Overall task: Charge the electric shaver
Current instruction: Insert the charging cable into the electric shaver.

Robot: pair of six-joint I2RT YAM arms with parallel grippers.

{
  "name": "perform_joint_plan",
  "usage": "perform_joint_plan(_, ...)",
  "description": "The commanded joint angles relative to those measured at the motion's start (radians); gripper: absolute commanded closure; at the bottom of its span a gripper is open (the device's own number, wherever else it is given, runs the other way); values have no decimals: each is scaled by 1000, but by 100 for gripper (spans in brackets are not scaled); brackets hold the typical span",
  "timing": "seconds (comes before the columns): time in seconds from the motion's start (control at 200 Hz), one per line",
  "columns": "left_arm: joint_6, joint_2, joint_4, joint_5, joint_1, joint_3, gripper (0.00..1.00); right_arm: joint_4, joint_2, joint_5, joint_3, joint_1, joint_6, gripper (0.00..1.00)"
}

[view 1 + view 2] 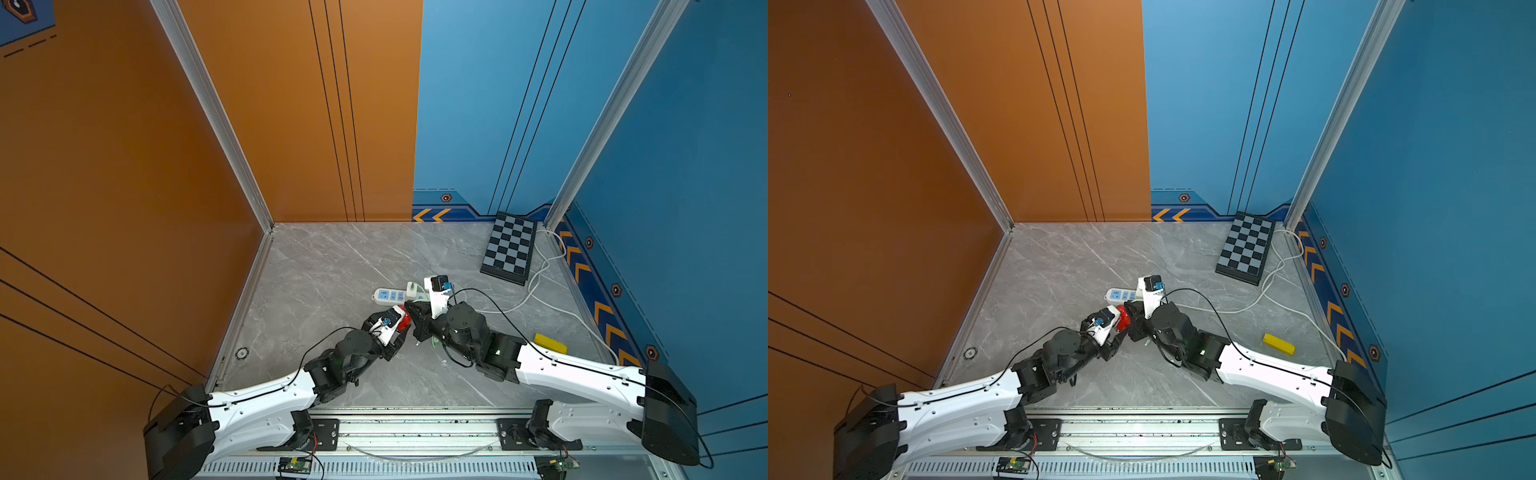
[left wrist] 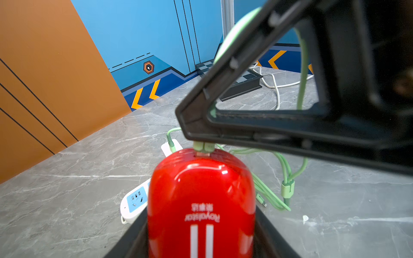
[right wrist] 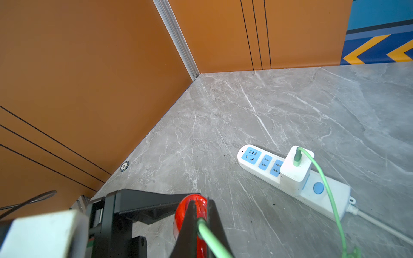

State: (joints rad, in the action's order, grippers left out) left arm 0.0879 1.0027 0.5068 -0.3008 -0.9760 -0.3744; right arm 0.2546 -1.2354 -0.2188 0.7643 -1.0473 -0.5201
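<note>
Left wrist view shows the electric shaver (image 2: 201, 185) clamped between the jaws of the left gripper (image 2: 201, 214). Its rounded end points toward the power strip (image 2: 134, 201). At that end the right gripper (image 3: 200, 212) has its jaws pressed together on the plug (image 2: 203, 147) of the green cable (image 3: 321, 178). The plug touches the shaver, but I cannot tell whether it is fully seated. The cable runs to the white charger block (image 3: 295, 167) plugged into the power strip. In both top views the shaver sits over the table (image 1: 332, 266), just beside the power strip on its side nearer the arm bases.
</note>
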Motion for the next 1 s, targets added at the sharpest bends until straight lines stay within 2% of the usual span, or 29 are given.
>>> perform_joint_plan(0.0,-6,-41,297,88,-5,-85,100,-184,-73,94,-33,-56,18,100)
perform_joint_plan(0.611,-33,-60,306,105,23,-82,100,-106,-142,53,-70,-102,-13,100)
perform_joint_plan(0.997,-30,-78,305,101,31,-72,100,-158,-149,45,-82,-114,-18,100)
